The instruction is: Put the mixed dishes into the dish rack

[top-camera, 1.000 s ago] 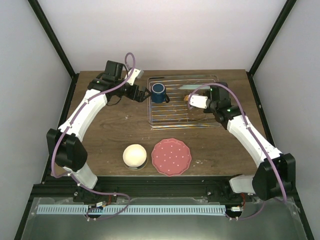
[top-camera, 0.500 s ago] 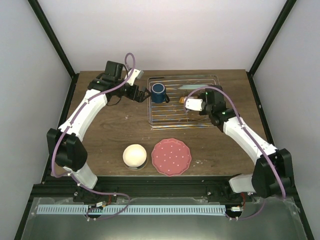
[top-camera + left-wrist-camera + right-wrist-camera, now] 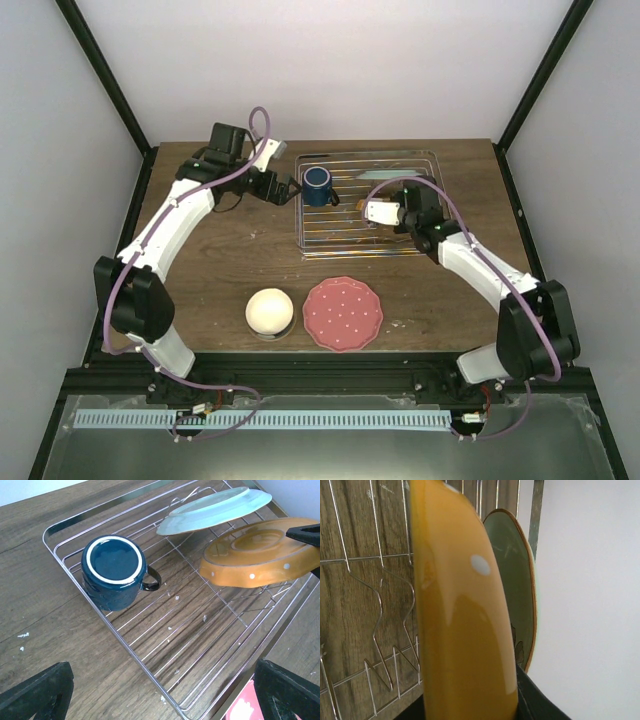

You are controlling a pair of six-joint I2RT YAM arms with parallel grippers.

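The chrome dish rack lies at the table's back centre. The dark blue mug stands upside down in its left end, also in the left wrist view. The mint-green plate leans in the back slots, its flower-marked face showing. My right gripper is shut on a bowl, orange outside with white dots, held on edge over the rack just in front of that plate. My left gripper is open and empty at the rack's left edge beside the mug.
The cream-white bowl sits upside down near the table's front. The scalloped pink-red plate lies to its right. Upright prongs stand beside the held bowl. White crumbs dot the wood under the rack.
My right gripper has carried the orange-bottomed bowl leftward over the rack, closer to the mug. The left arm, the mug and the dishes on the table have not moved.
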